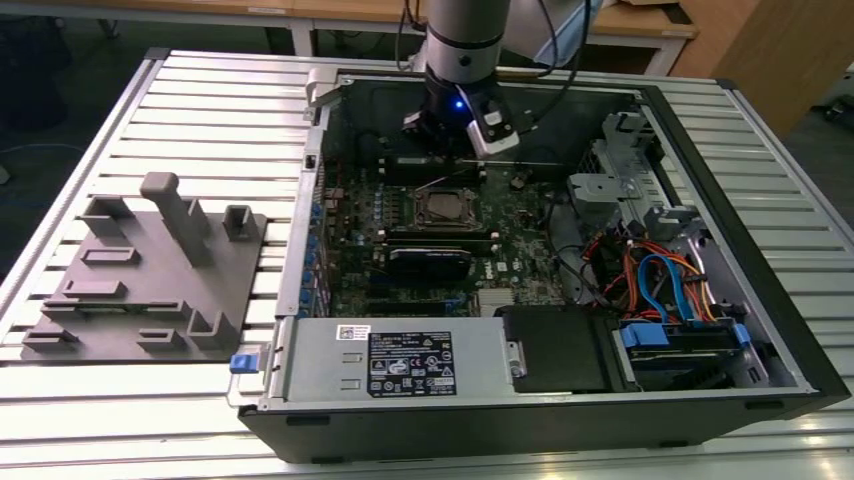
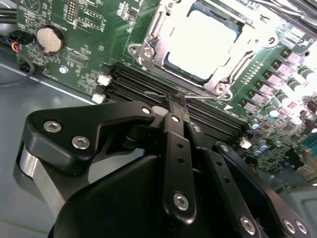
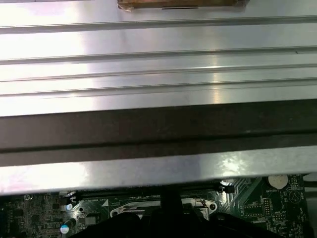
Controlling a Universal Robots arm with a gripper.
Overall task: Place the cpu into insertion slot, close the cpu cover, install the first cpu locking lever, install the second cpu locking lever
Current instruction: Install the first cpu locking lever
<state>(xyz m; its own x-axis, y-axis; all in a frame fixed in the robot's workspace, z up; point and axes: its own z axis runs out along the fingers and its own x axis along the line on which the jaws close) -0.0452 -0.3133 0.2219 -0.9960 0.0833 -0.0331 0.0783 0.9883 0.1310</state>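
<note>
Surface: ribbed metal table point(image 1: 200, 110) carrying open computer case point(image 1: 747, 330), lying on its side.
Cpu point(image 2: 205, 42): flat in insertion slot point(image 1: 449, 208), pale top facing up, square, no long axis.
Cpu cover point(image 2: 148, 47): lying down around the chip.
Gripper point(image 2: 177, 101): fingers pressed together, holding nothing, tip just beside the socket, at thin wire lever point(image 2: 208, 96).

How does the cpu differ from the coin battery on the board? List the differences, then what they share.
The cpu is square; the coin battery is round. The cpu is much the larger. The cpu lies framed by the silver cpu cover; the coin battery sits in a dark round holder. Both have pale metal tops and lie flat on the green motherboard.
</note>
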